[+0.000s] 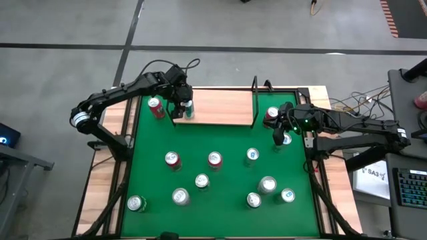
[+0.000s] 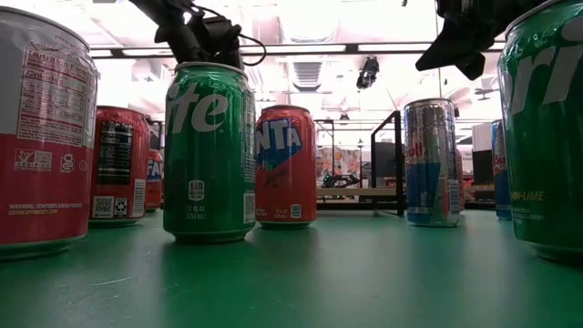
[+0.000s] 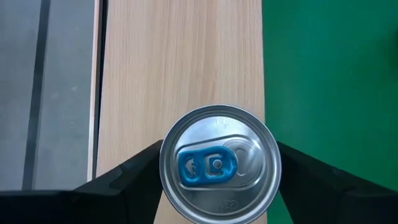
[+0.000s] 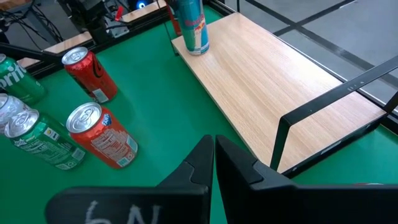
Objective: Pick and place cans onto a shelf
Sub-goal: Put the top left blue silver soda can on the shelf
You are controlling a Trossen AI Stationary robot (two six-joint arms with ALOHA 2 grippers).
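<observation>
A blue-and-silver can (image 4: pixel 194 28) with a blue tab (image 3: pixel 217 165) stands upright on its base at the left end of the light-wood shelf (image 1: pixel 217 108). My left gripper (image 1: pixel 181 107) reaches down over it, one finger (image 3: pixel 134 174) on each side of the can. My right gripper (image 4: pixel 214 146) is shut and hangs over the table off the shelf's right end (image 1: pixel 278 137), holding nothing. Several more cans stand on the green table (image 1: pixel 220 140). My left gripper comes at the can from above, slanting down, with its fingers level with the can's two opposite sides (image 3: pixel 160 146). The can's own silver top hides the sides, so I cannot tell whether the fingers touch them. The can rests upright on the shelf.
A red can (image 1: pixel 156 107) stands just left of the shelf. Two cans (image 1: pixel 271 115) (image 1: pixel 285 139) stand by my right gripper. Black wire uprights (image 1: pixel 254 100) rise at the shelf's right end. Most of the board between the can and that upright is bare wood.
</observation>
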